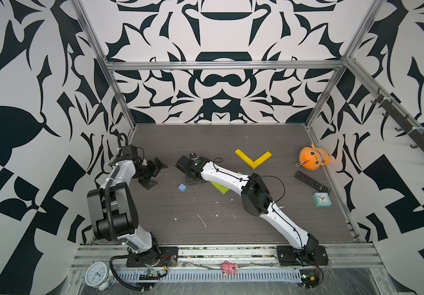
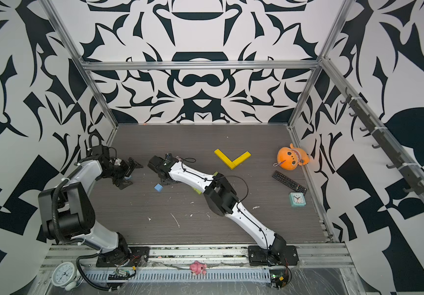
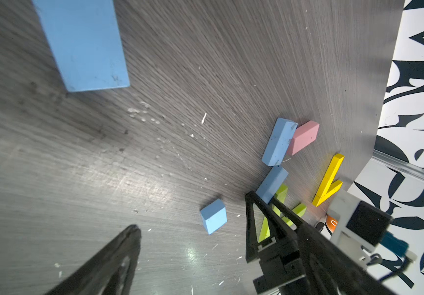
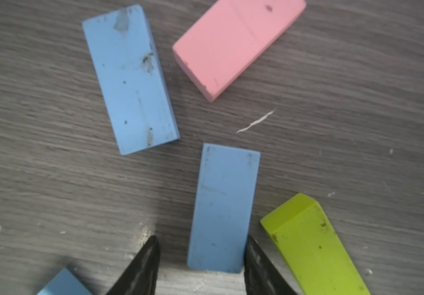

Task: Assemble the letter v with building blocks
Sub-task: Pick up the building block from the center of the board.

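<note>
Right fingers (image 4: 255, 263) straddle a blue block (image 4: 223, 204) (one touching, one apart), partly open, gripping nothing.

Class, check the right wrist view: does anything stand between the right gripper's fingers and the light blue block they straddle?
Nothing visible does. The light blue block lies directly between the fingers of the right gripper. The lime green block sits just outside one finger.

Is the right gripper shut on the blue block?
Open: the right gripper straddles the blue block, but table shows between one fingertip and the block.
</note>
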Controlling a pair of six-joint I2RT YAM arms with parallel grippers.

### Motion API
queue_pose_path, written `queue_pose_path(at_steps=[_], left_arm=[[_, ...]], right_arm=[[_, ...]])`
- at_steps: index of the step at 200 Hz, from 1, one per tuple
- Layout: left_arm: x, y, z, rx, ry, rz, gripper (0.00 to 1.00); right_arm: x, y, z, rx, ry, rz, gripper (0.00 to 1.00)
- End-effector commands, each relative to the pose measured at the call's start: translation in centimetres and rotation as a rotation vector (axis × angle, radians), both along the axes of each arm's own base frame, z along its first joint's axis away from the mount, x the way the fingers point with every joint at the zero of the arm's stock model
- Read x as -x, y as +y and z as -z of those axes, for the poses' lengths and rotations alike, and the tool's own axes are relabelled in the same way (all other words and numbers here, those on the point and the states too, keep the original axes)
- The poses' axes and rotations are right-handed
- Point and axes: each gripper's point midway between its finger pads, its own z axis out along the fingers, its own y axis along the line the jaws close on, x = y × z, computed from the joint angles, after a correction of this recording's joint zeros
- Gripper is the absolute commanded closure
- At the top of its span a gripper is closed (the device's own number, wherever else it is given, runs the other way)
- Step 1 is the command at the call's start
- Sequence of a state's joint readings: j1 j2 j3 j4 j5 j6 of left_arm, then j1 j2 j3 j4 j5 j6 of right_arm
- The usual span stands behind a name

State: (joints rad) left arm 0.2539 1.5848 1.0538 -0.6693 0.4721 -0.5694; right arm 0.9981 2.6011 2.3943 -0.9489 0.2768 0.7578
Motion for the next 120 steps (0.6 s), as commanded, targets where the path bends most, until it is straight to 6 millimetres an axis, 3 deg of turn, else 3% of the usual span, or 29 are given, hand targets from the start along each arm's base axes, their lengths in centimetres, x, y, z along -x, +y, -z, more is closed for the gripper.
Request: queue_pose_path(at_steps=[1, 85, 120], left_arm=[[-0.4, -0.2, -1.0, 0.009, -0.03, 0.009, 0.0], [-0.5, -0.6, -2.1, 0.035, -0.054, 0.003, 0.01], [-1.0, -0.6, -2.9, 0.045, -0.063, -0.01, 0.01]], right_arm=[[0.0, -0.2, -0.4, 0.0, -0.004, 0.008, 0.46], [-1.6, -0.8, 0.6, 0.013, -0.038, 0.086, 0.52], [-1.7, -0.8, 0.9, 0.019, -0.033, 0.088, 0.7]])
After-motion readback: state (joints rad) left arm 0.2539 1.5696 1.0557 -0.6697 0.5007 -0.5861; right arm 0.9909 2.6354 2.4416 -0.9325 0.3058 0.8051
